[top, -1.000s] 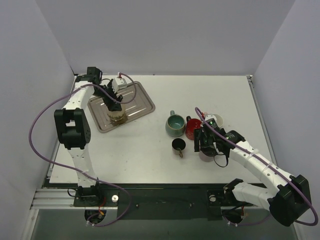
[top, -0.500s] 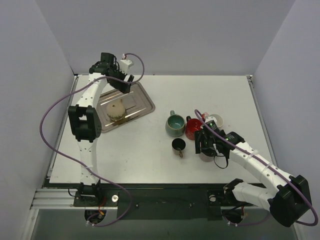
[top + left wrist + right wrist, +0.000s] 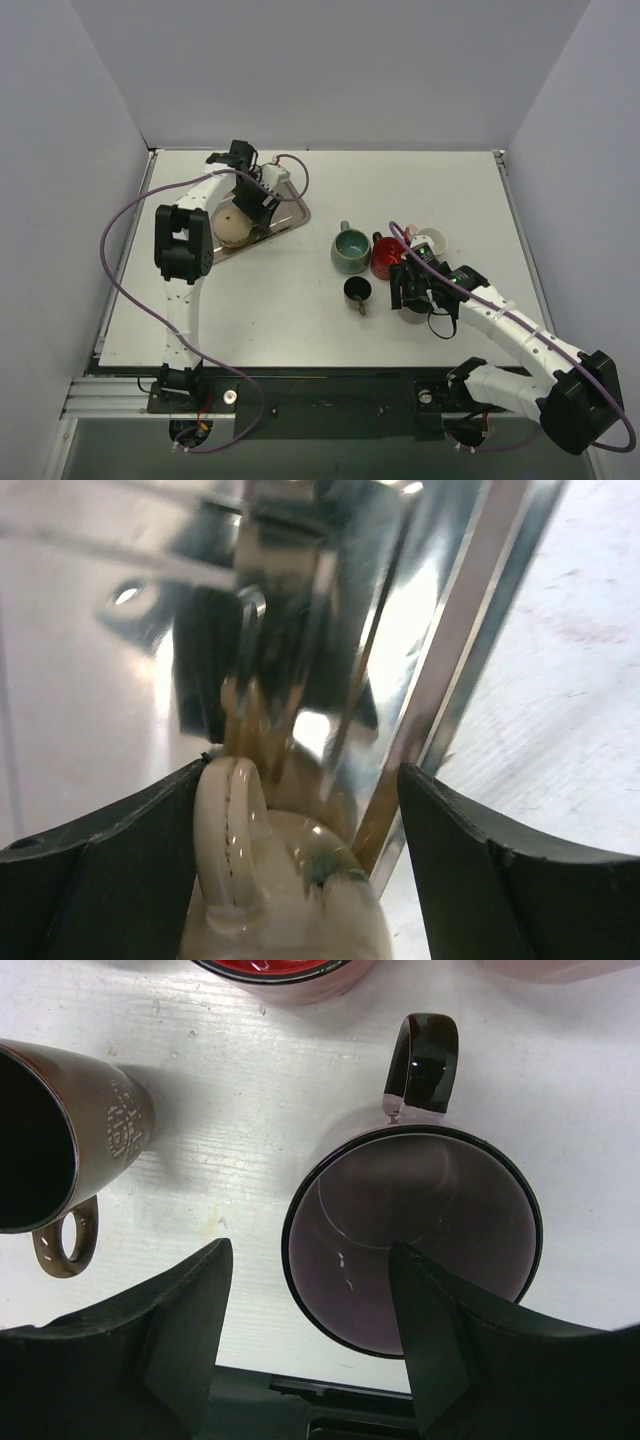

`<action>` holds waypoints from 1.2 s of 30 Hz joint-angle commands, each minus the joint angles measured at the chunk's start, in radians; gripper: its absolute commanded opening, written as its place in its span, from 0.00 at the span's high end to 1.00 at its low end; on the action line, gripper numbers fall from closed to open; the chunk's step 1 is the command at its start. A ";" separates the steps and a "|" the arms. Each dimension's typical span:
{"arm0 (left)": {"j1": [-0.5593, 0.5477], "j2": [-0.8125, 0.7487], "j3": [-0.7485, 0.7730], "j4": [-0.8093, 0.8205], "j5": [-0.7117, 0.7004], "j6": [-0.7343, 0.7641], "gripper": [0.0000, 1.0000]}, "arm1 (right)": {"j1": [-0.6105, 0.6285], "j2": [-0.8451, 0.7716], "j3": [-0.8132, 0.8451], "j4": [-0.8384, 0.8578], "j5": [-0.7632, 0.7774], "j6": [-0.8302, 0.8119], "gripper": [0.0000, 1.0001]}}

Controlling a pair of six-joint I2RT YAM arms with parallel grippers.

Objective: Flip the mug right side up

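Where motion blur permits, left gripper (image 3: 300, 770): jaws spread wide, gripping nothing.
Mug (image 3: 285, 890): cream, low between its fingers (image 3: 120, 870), handle beside the left one; base cut off, orientation unclear.
Tray (image 3: 465, 660): beneath mug, reflections obscure detail.
Right gripper (image 3: 310, 1250): part open above upright purple mug (image 3: 415, 1240) on surface (image 3: 250, 1090).
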 commanded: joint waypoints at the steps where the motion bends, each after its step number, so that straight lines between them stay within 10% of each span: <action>1: -0.044 -0.086 0.005 -0.018 0.112 0.073 0.17 | -0.005 -0.041 -0.016 -0.008 0.030 -0.008 0.41; 17: -0.078 -0.108 -0.027 -0.062 -0.147 0.300 0.36 | -0.005 -0.047 -0.030 -0.002 0.020 -0.010 0.41; 23: -0.081 -0.108 -0.020 -0.030 -0.161 0.279 1.00 | -0.003 -0.062 0.000 -0.017 0.017 -0.013 0.40; 36: 0.008 -0.382 0.105 0.060 0.196 -0.087 1.00 | 0.079 -0.120 0.275 -0.115 0.024 -0.157 0.27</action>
